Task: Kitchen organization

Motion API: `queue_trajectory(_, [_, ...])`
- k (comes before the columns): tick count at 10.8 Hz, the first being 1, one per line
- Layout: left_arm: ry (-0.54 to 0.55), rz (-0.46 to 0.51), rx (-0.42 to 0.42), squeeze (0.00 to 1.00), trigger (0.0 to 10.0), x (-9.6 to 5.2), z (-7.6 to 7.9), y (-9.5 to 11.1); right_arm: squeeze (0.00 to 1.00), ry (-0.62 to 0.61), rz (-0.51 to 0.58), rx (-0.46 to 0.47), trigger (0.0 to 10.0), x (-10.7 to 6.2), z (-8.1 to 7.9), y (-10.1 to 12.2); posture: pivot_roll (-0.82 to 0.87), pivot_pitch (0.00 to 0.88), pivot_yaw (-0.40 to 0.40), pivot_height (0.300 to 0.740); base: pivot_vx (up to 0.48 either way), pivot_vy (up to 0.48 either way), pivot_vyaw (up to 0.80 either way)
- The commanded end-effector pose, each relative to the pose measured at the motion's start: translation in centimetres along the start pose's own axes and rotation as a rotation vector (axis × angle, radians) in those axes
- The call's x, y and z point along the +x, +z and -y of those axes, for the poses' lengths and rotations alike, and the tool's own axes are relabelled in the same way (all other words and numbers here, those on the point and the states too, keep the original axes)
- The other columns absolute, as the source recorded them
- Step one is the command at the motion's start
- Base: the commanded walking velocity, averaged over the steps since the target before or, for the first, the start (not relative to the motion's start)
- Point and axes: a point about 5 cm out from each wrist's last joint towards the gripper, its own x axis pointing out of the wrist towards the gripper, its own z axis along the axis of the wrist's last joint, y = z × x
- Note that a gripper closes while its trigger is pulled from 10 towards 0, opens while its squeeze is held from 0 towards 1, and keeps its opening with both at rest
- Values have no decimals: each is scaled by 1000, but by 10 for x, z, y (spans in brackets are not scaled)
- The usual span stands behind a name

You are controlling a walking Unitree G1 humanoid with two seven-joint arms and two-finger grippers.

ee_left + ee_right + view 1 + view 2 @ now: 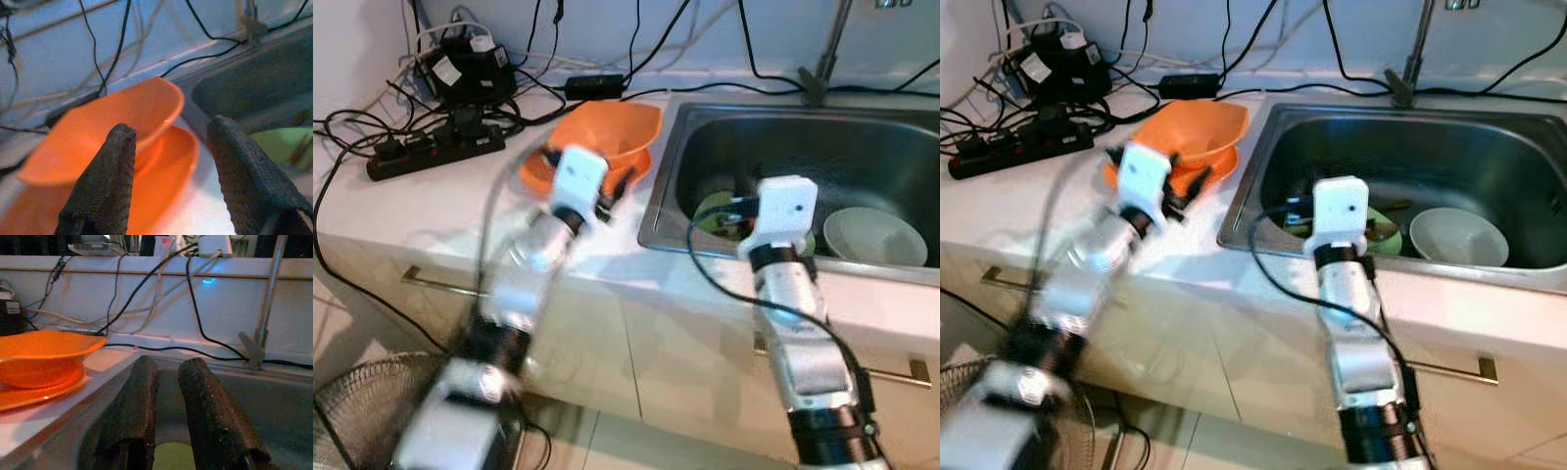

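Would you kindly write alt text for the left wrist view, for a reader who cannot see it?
The left pincer, its two black fingers open, points at an orange bowl sitting on an orange plate on a white counter. Behind lie black cables and a steel sink.
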Motion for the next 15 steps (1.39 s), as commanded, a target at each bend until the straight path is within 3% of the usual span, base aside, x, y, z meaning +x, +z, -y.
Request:
queue_trajectory(1, [-23, -19, 69, 0, 10000, 3, -7, -1, 0, 23, -5, 22, 10000, -4, -9, 2, -5, 51, 152, 740, 0, 0, 0])
queue_trajectory(2, [-63, -31, 122, 0, 10000, 6, -10, 1, 133, 33, -7, 32, 10000, -6, -14, 2, 1, 64, 156, 740, 0, 0, 0])
queue_trajectory(3, [-92, -28, 157, 1000, 10000, 13, -13, 6, 1000, 34, -16, 45, 10000, -8, -17, 2, 6, 76, 162, 740, 0, 0, 0])
queue_trajectory(4, [-116, -29, 216, 1000, 10000, 19, -16, 11, 149, 28, -24, 45, 10000, -10, -18, 3, 7, 84, 169, 740, 0, 0, 0])
queue_trajectory(5, [-160, -35, 277, 0, 10000, 23, -17, 15, 0, 18, -27, 44, 10000, -11, -18, 3, 4, 97, 178, 740, 0, 0, 0])
queue_trajectory(8, [-217, -75, 379, 0, 10000, 39, -22, 28, 0, -22, -53, 40, 10000, -21, -13, 2, -18, 127, 204, 740, 0, 0, 0])
queue_trajectory(11, [-219, -116, 434, 0, 10000, 44, -23, 30, 0, -47, -70, 33, 10000, -28, -8, 2, -26, 146, 214, 740, 0, 0, 0])
queue_trajectory(13, [-185, -164, 545, 0, 10000, 42, -30, 25, 0, -61, -88, 33, 10000, -34, -7, 1, -30, 143, 207, 740, 0, 0, 0])
queue_trajectory(15, [-117, -159, 532, 0, 10000, 44, -35, 28, 0, -53, -110, 17, 10000, -36, -4, -1, -50, 150, 181, 740, 0, 0, 0])
